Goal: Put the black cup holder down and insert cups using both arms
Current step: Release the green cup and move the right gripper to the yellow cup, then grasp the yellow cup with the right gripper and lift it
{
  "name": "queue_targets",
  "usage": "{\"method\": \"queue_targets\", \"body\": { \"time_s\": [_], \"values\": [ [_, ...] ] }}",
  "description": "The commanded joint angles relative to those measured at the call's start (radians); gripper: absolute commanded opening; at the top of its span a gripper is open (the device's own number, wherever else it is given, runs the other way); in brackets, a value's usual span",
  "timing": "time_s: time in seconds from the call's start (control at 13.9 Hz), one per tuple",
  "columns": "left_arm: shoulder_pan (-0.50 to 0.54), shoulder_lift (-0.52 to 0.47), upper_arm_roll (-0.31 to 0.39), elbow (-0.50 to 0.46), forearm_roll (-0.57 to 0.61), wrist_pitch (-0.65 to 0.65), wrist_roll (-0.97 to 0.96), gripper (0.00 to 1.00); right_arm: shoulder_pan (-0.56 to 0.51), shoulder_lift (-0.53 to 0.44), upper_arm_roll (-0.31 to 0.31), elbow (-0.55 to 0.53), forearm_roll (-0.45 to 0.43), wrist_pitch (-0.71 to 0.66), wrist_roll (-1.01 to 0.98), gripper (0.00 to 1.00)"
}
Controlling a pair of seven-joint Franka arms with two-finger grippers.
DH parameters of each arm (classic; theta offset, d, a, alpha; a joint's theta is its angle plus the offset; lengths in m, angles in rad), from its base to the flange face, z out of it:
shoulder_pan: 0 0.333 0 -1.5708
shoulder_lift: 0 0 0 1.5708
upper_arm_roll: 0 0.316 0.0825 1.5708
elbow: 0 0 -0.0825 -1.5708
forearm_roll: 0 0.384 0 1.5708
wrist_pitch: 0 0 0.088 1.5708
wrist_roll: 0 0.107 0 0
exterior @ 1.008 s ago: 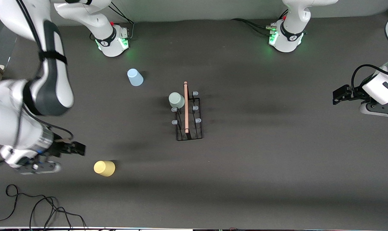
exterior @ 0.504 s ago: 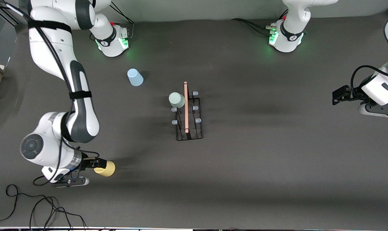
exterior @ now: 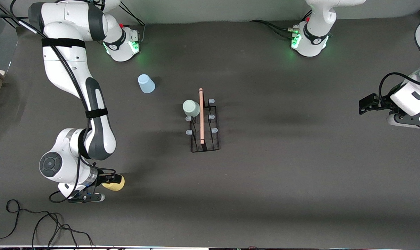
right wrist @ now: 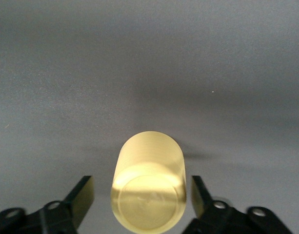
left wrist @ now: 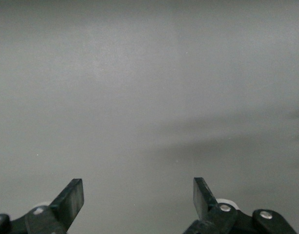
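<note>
The black cup holder (exterior: 204,137) stands mid-table with its wooden rod handle (exterior: 201,116) on top. A pale green cup (exterior: 191,108) sits upside down on one of its pegs. A pale blue cup (exterior: 146,84) stands nearer the right arm's base. A yellow cup (exterior: 116,184) rests toward the right arm's end, nearer the front camera. My right gripper (exterior: 109,180) is open, with a finger on each side of the yellow cup (right wrist: 148,190) and a gap to both. Its flat base faces the wrist camera. My left gripper (exterior: 362,104) waits, open and empty (left wrist: 137,187), at the left arm's end.
Loose black cables (exterior: 39,222) lie by the front edge at the right arm's end. The two arm bases (exterior: 121,43) (exterior: 309,40) stand along the back of the dark grey table (exterior: 282,173).
My right arm has swung in over its end of the table, and its open gripper has moved from beside the yellow cup to straddle it. The left gripper has barely shifted.
</note>
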Motion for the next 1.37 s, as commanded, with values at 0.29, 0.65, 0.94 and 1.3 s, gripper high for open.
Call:
{"method": "queue_targets", "body": {
  "time_s": [0.29,0.65,0.94,1.3],
  "values": [
    [0.01,0.006,0.001,-0.002,-0.009,0.013,-0.004,1.0,-0.013,-0.094,-0.014,0.031,0.026,-0.151,-0.033,0.02],
    [0.022,0.009,0.001,0.006,-0.01,0.025,-0.004,1.0,0.015,-0.301,-0.081,0.051,-0.066,-0.383,0.109,0.0],
    [0.021,0.009,0.001,0.006,-0.009,0.023,-0.006,1.0,0.074,-0.424,-0.076,0.056,-0.135,-0.596,0.385,0.0],
    [0.022,0.006,0.001,0.009,-0.009,0.019,-0.007,1.0,0.287,-0.46,-0.073,0.048,-0.123,-0.658,0.992,0.0]
  ]
}}
